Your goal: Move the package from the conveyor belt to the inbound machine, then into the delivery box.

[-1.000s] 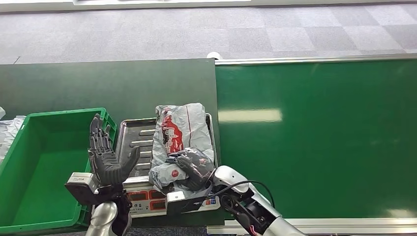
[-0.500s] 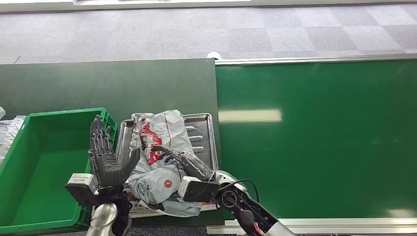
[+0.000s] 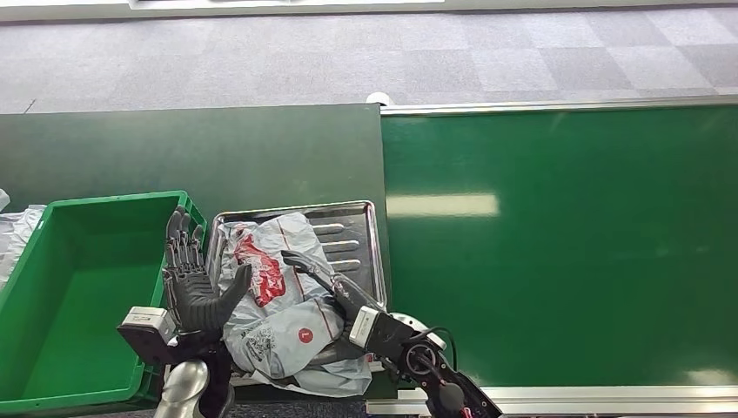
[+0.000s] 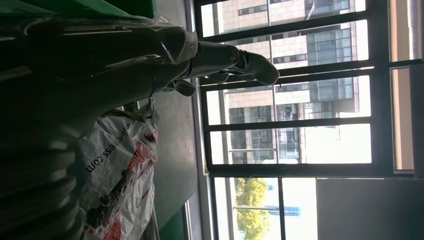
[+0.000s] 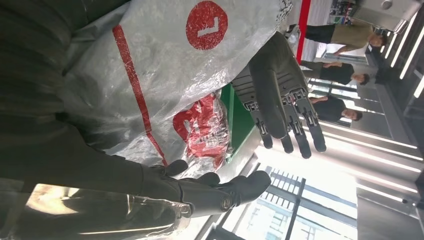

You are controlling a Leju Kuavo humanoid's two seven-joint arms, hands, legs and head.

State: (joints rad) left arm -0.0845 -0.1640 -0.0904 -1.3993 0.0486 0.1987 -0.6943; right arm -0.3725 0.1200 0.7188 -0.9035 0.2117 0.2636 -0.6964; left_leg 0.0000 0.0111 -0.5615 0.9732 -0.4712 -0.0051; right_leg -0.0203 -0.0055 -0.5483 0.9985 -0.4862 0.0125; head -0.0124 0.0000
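Observation:
The package [image 3: 274, 300], a grey plastic bag with red print, lies crumpled on the left part of the inbound machine's metal tray [image 3: 352, 231]. My right hand [image 3: 322, 274] is open with fingers stretched out, pressing against the bag's right side; the right wrist view shows these fingers [image 5: 210, 190] lying along the bag [image 5: 165, 65]. My left hand [image 3: 190, 283] stands upright and open at the bag's left edge, palm facing it, thumb touching the plastic. Its flat palm [image 5: 280, 95] faces the right wrist camera. From the left wrist, the bag [image 4: 120, 170] sits beside the hand [image 4: 220, 55].
The green delivery box [image 3: 104, 202] stands directly left of the machine, just behind my left hand. The green conveyor belt [image 3: 557, 244] runs along the right. The machine's display panel lies under the bag's near end. People [image 5: 345, 35] stand far off.
My right hand has pushed the package leftward across the tray until it meets my left hand, and its fingers went from curled over the bag to stretched out. The left hand barely moved.

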